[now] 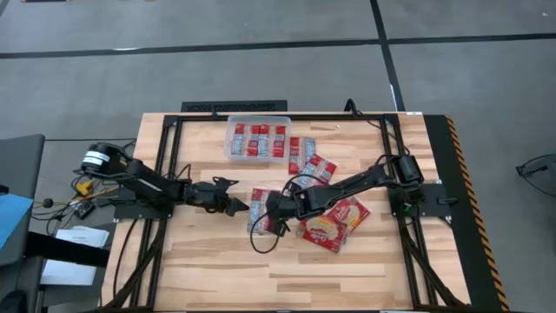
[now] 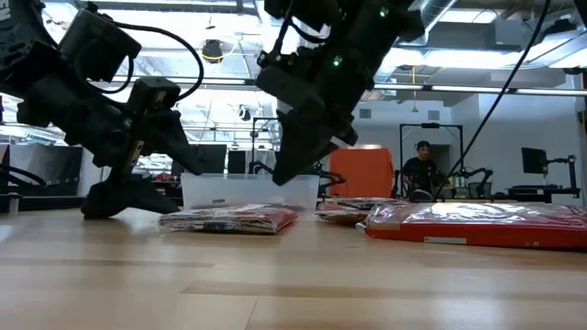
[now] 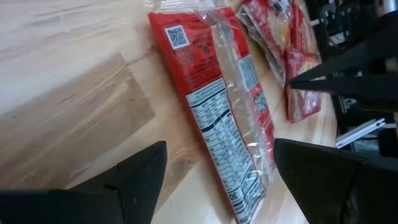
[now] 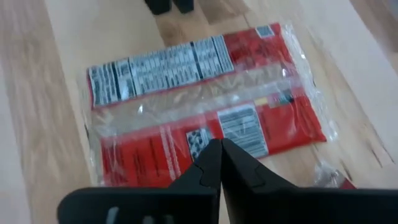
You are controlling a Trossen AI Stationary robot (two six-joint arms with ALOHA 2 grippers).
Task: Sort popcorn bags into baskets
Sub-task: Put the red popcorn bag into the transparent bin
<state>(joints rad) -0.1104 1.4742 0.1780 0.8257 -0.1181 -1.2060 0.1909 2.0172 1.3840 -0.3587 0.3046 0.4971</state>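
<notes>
The surface [image 1: 217, 269] is a light wooden plank top carried in a black frame. A clear tub [image 1: 257, 139] stands on it at 12 o'clock from the centre, with small red packets inside. Loose red packets [image 1: 313, 163] lie just beside the tub at 3 o'clock from it. One packet [image 1: 258, 209] lies flat at the centre, printed back facing up. Larger packets [image 1: 334, 224] lie overlapping at 4 o'clock from the centre.
</notes>
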